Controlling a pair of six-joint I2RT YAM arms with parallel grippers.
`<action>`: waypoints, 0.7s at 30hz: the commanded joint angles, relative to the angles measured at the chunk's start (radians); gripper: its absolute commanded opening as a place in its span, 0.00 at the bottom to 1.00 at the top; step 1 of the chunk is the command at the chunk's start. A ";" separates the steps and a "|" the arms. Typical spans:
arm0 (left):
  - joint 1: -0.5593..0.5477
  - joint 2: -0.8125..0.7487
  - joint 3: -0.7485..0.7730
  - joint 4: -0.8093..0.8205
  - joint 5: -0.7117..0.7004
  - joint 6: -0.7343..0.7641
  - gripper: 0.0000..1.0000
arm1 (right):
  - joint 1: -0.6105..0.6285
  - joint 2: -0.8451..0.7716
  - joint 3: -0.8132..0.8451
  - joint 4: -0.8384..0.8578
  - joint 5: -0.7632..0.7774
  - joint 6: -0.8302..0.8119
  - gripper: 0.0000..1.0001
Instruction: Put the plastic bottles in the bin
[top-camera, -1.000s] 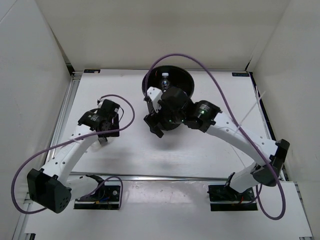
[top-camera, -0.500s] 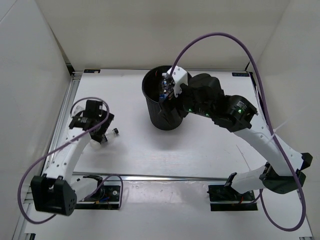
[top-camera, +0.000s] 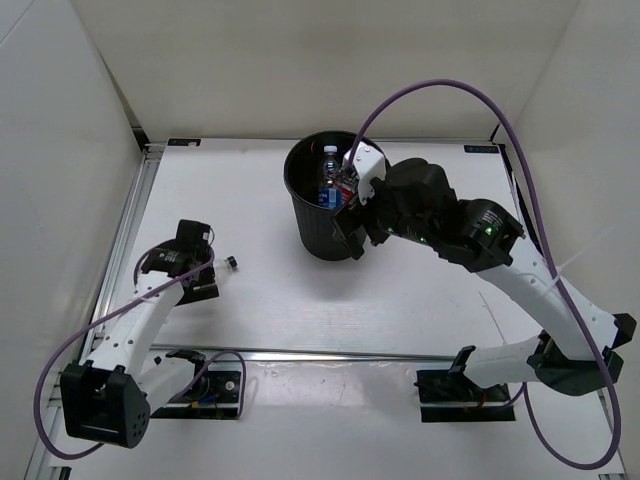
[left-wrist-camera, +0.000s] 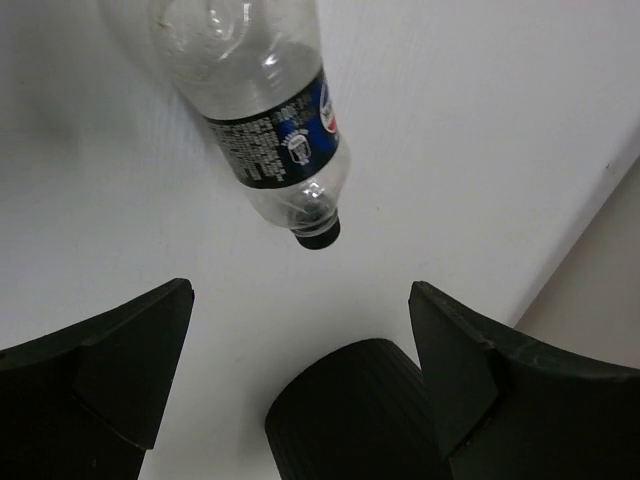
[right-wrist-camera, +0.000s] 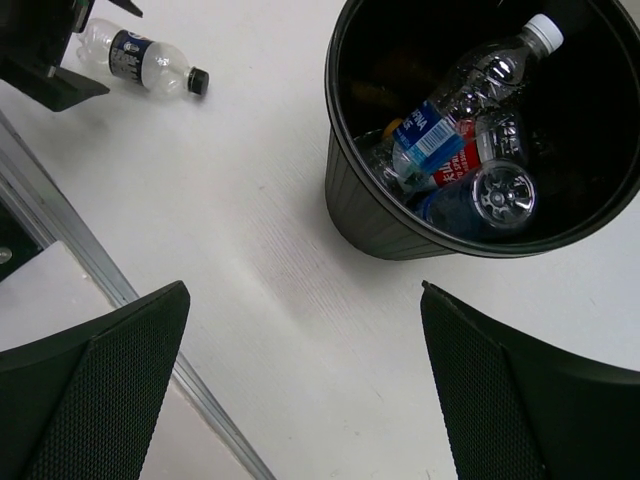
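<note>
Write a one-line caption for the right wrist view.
Open right pincer frames the bin holding bottles; one dark-labelled bottle lies outside on the table.

The round black plastic bin (top-camera: 322, 238) stands upper centre of the top view, on the white table (top-camera: 400, 310). Several plastic bottles (right-wrist-camera: 500, 195) lie heaped inside it, a clear blue-labelled bottle (right-wrist-camera: 468, 88) uppermost. The clear dark-labelled, black-capped bottle (left-wrist-camera: 262, 105) lies on the table, well apart, left of the bin.

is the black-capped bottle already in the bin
No, the black-capped bottle lies on the table, well apart from the bin.
</note>
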 joint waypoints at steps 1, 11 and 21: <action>0.011 -0.003 -0.007 -0.021 -0.014 -0.157 1.00 | 0.000 -0.031 -0.012 0.006 0.025 -0.015 1.00; 0.101 0.077 -0.057 0.009 0.026 -0.205 1.00 | 0.000 -0.059 -0.041 -0.013 0.045 -0.024 1.00; 0.147 0.273 0.008 0.086 0.067 -0.148 1.00 | 0.000 -0.068 -0.050 -0.013 0.055 -0.024 1.00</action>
